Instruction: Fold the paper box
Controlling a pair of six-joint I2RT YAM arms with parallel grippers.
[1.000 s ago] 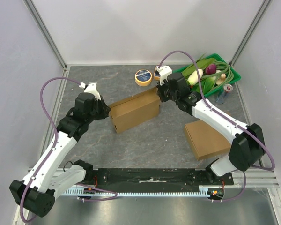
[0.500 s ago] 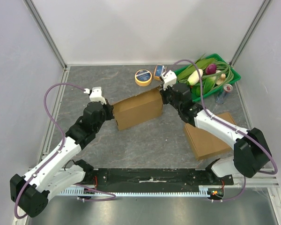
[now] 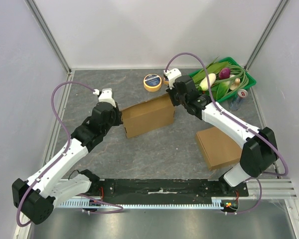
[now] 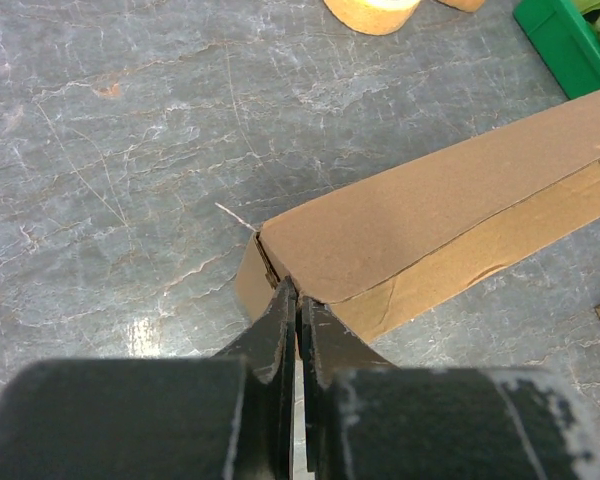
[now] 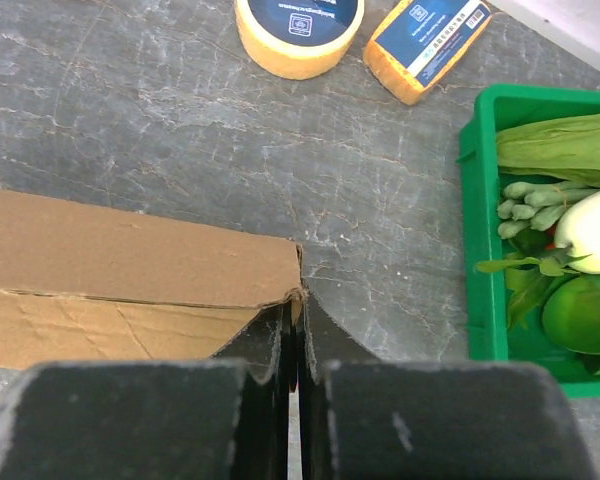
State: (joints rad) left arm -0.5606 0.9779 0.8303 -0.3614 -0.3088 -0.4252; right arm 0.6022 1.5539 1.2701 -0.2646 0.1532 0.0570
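Observation:
A brown paper box (image 3: 147,115) stands on the grey table, long and narrow, between both arms. My left gripper (image 3: 120,119) is shut on the box's left end; in the left wrist view its fingertips (image 4: 296,297) pinch the cardboard edge of the box (image 4: 430,215). My right gripper (image 3: 172,99) is shut on the box's right end; in the right wrist view it (image 5: 296,312) clamps the corner of the box (image 5: 130,260).
A second flat brown box (image 3: 219,147) lies at the right front. A green tray (image 3: 249,79) of vegetables stands at the back right, a yellow tape roll (image 3: 152,81) and a small orange packet (image 5: 426,36) behind the box, a can (image 3: 241,94) beside the tray.
Both grippers have shifted slightly with the box between them; the left arm moved right and forward, the right gripper swung back to the box's right corner. The box stays gripped at both ends.

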